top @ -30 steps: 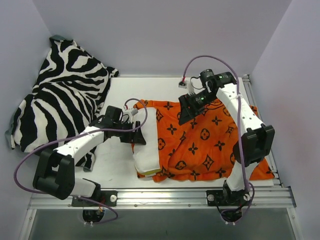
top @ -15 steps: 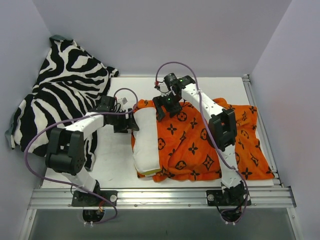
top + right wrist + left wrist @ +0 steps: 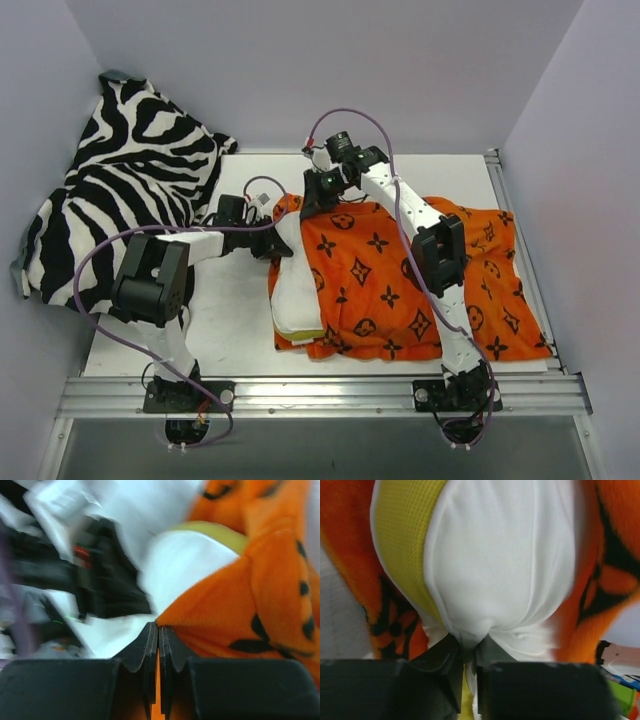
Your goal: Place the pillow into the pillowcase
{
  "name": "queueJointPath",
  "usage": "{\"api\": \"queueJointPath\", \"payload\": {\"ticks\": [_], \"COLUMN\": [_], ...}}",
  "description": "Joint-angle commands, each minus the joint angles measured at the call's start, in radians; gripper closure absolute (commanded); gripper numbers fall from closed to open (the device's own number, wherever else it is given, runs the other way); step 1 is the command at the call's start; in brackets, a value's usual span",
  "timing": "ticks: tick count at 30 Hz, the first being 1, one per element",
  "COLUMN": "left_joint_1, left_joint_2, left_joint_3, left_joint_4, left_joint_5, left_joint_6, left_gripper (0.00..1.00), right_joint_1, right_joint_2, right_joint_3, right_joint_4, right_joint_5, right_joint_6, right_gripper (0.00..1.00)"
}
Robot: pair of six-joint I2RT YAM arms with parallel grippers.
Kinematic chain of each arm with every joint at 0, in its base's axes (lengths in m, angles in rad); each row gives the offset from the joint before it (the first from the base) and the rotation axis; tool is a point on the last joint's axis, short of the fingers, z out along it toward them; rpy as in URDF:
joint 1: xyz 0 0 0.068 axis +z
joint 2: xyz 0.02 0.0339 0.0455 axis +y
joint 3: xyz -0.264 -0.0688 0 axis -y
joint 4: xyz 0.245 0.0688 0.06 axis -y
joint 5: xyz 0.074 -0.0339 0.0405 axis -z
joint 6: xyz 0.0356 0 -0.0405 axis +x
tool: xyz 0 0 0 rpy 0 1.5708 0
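At the pillowcase [image 3: 372,285] mouth, outstretched right tool [image 3: 157,626] tight on its hem, left tool [image 3: 469,651] pinching the pillow [image 3: 495,555]

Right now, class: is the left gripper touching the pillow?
Touching. The left wrist view shows the left gripper closed on a pinched fold of the pillow, white fabric bunched between its jaws.
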Motion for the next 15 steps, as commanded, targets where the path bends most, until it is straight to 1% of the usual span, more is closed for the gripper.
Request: {"api": "queueJointPath", "payload": {"ticks": [1, 2, 3, 4, 6, 7, 8, 9, 11, 12, 13, 14, 15], "left_joint_1": [-0.035, -0.036, -0.035, -0.027, -0.018, -0.006, 0.002, 0.011, 0.036, 0.045, 0.056, 0.074, 0.085], "left_joint_2": [0.028, 0.037, 0.037, 0.034, 0.023, 0.022, 0.011, 0.003, -0.023, -0.03, -0.035, -0.046, -0.052], "left_joint_3": [0.029, 0.037, 0.032, 0.026, -0.006, -0.018, -0.035, -0.07, -0.109, -0.126, -0.153, -0.162, -0.17], "left_joint_4": [0.288, 0.303, 0.359, 0.37, 0.401, 0.409, 0.412, 0.415, 0.416, 0.416, 0.412, 0.401, 0.36], "left_joint_5": [0.115, 0.129, 0.141, 0.146, 0.156, 0.17, 0.172, 0.172, 0.164, 0.161, 0.164, 0.158, 0.156], "left_joint_6": [-0.203, -0.228, -0.252, -0.293, -0.327, -0.355, -0.366, -0.378, -0.38, -0.378, -0.374, -0.366, -0.331], "left_gripper": [0.88, 0.91, 0.93, 0.95, 0.99, 1.0, 1.0, 1.0, 1.0, 1.0, 1.0, 1.0, 1.0], "right_joint_1": [0.112, 0.126, 0.143, 0.152, 0.157, 0.148, 0.119, 0.104, 0.077, 0.07, 0.07, 0.068, 0.047], "right_joint_2": [-0.137, -0.159, -0.208, -0.228, -0.245, -0.237, -0.227, -0.214, -0.22, -0.234, -0.239, -0.242, -0.254], "right_joint_3": [-0.04, -0.092, -0.193, -0.248, -0.327, -0.385, -0.41, -0.442, -0.505, -0.507, -0.495, -0.414, -0.378], "right_joint_4": [0.35, 0.435, 0.52, 0.651, 0.732, 0.751, 0.764, 0.78, 0.817, 0.811, 0.726, 0.632, 0.539], "right_joint_5": [-0.335, -0.364, -0.378, -0.374, -0.355, -0.345, -0.342, -0.342, -0.349, -0.36, -0.372, -0.381, -0.36], "right_joint_6": [0.349, 0.427, 0.485, 0.539, 0.618, 0.639, 0.671, 0.735, 0.739, 0.693, 0.637, 0.568, 0.397], "right_gripper": [1.0, 1.0, 1.0, 1.0, 1.0, 1.0, 1.0, 1.0, 1.0, 1.0, 0.92, 0.76, 0.44]}}
